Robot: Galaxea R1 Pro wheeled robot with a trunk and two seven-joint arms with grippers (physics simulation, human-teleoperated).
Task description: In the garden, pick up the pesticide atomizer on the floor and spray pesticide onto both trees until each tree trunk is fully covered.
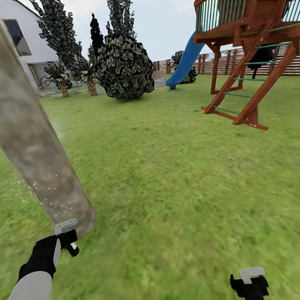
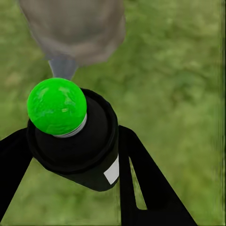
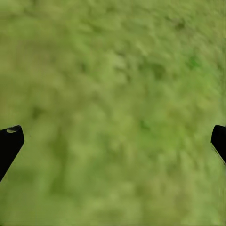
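Observation:
A thick mottled tan-grey tree trunk (image 1: 24, 131) leans up the left of the head view, and its base (image 2: 75, 28) stands on the lawn just ahead of my left gripper. My left gripper (image 1: 66, 236) is shut on the pesticide atomizer (image 2: 70, 136), a black can with a round green top (image 2: 56, 106). A grey spray cone (image 2: 63, 66) runs from the can to the trunk's foot. White specks (image 1: 48, 199) dot the lower trunk. My right gripper (image 1: 249, 281) hangs open over bare grass (image 3: 113, 94), its fingertips (image 3: 9, 141) spread wide.
A wooden play tower (image 1: 254, 40) with a blue slide (image 1: 184, 64) stands at the right. A round dark bush (image 1: 124, 66), tall cypress-like trees (image 1: 56, 25), short palms (image 1: 60, 78), a white house (image 1: 20, 34) and a slatted fence (image 1: 233, 61) lie behind. Open lawn (image 1: 171, 175) spreads between.

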